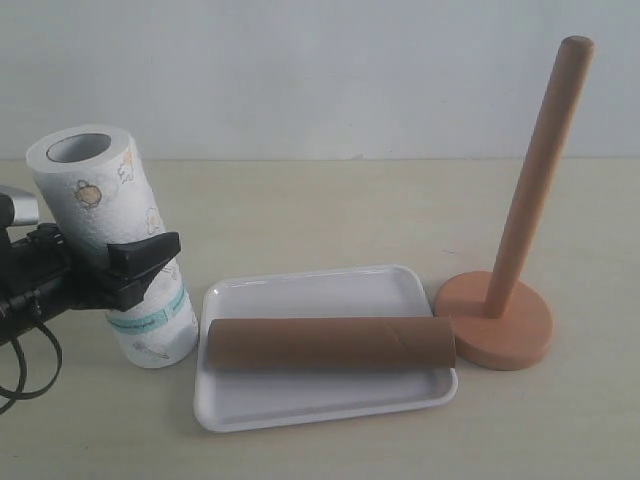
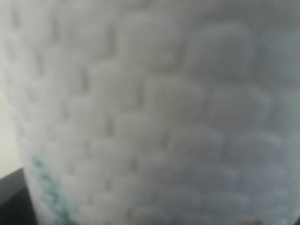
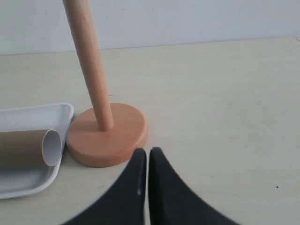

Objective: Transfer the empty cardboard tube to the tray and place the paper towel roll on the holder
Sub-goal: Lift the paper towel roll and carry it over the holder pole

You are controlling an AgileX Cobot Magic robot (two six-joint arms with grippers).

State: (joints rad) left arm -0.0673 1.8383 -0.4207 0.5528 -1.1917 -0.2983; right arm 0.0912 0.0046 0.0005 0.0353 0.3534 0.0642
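Observation:
The paper towel roll [image 1: 115,235] stands slightly tilted at the left, just beside the tray [image 1: 300,285]. My left gripper [image 1: 140,255] is shut on its middle; one black finger crosses the front and the other is hidden behind. The embossed paper [image 2: 154,108] fills the left wrist view. The brown cardboard tube [image 1: 330,343] lies lengthwise in the white tray. The wooden holder [image 1: 530,190] stands bare at the right, its base touching the tray's corner. My right gripper [image 3: 147,152] is shut and empty, well above the table and well back from the holder's base [image 3: 108,136].
A plain wall runs behind the beige table. A black cable [image 1: 25,370] loops below my left arm. The right wrist view also shows the tube's open end [image 3: 51,147] and the tray's corner [image 3: 33,115].

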